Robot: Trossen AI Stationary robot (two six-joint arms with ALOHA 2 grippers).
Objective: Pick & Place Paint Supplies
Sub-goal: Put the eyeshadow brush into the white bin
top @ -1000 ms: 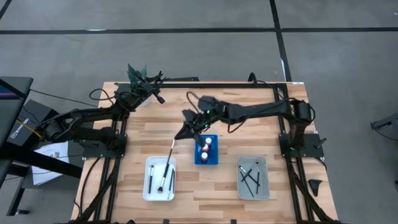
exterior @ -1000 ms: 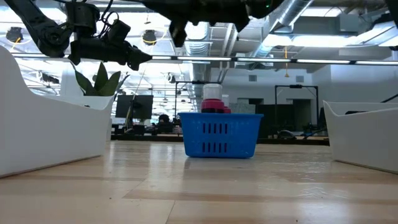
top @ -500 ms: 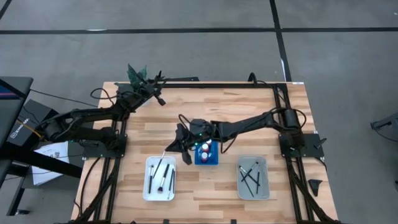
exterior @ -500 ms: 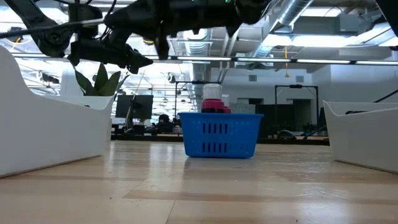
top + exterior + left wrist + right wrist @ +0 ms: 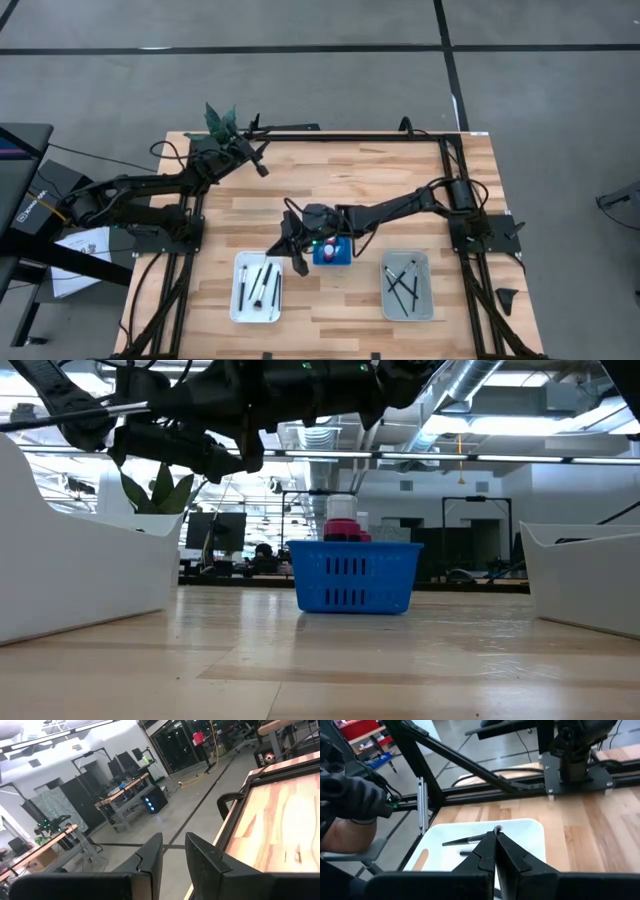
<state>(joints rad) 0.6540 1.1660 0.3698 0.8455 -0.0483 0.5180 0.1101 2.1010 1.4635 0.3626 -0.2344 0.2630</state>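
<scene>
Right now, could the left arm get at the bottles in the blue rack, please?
Probably not easily: the right gripper and its arm hang beside the rack, across the way to the bottles, and the left gripper waits at the far edge.

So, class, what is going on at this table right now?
The right gripper, jaws shut on a thin brush, hangs over the white tray, where other brushes already lie. The blue rack beside it holds red paint bottles, and the grey tray has more brushes. The left gripper waits at the table's far edge.
</scene>
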